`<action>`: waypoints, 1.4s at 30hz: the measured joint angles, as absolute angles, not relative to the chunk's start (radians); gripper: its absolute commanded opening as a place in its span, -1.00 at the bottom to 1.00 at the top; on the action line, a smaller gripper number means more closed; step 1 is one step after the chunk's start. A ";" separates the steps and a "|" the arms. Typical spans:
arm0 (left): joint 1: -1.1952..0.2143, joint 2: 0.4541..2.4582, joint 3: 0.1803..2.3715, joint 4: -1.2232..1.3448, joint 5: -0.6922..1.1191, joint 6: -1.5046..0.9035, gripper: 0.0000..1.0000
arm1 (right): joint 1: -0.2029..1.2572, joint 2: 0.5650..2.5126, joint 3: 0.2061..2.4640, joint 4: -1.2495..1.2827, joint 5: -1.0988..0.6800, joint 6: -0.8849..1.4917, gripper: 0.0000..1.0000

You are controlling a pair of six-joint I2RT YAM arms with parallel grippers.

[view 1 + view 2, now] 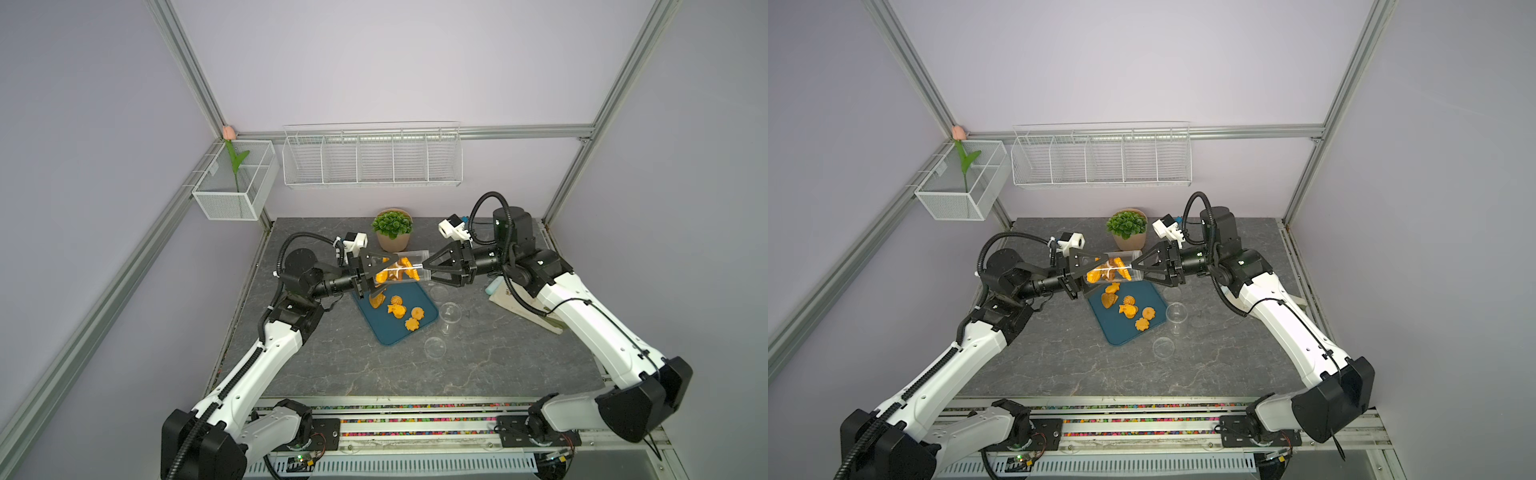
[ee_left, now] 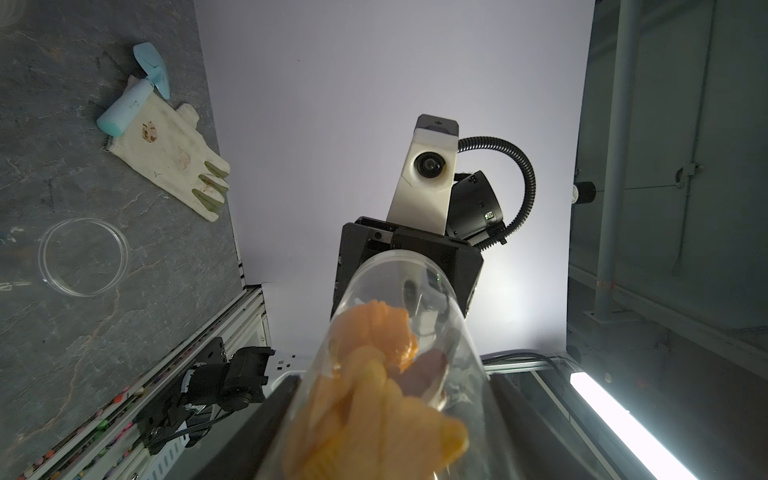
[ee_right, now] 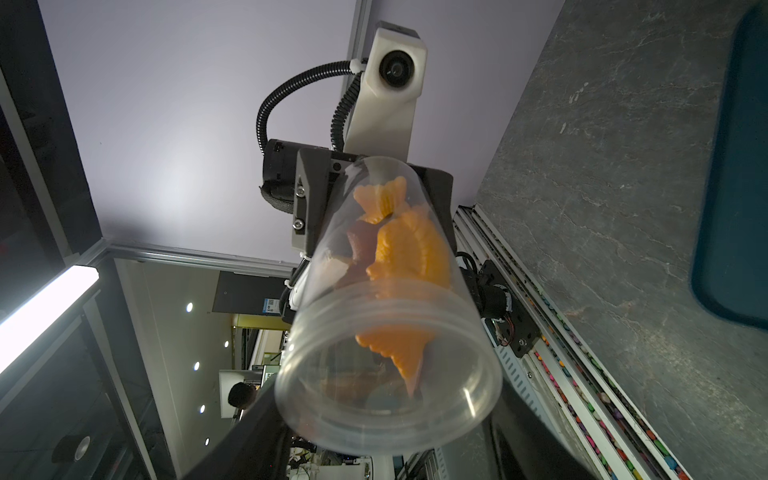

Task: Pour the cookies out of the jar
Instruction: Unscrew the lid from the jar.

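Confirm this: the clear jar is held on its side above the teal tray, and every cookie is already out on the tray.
One error: several cookies are inside the jar, not out, as both wrist views show. The rest stands: the jar is held on its side above the teal tray.

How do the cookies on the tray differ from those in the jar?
The tray cookies lie flat in one layer on the blue tray; the jar cookies are heaped together. The tray cookies are out; the jar cookies sit inside the clear jar, held sideways in the air. Both are orange-golden.
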State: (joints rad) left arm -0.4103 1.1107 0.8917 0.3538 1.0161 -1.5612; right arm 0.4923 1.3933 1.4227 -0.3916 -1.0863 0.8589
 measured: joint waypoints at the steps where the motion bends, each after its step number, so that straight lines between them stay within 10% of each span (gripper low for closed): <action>1: -0.410 1.111 0.892 0.353 1.018 -1.561 0.35 | 0.493 1.393 1.423 -0.394 -1.084 0.842 0.33; 42: -0.419 1.112 0.882 0.294 1.060 -1.559 0.34 | 0.585 1.215 1.302 -0.469 -0.639 -0.475 0.35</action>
State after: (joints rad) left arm -0.4191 1.1118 0.8822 0.2939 1.0599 -1.5585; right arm 0.5854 1.2152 1.3018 -0.4690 -0.6388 -0.4751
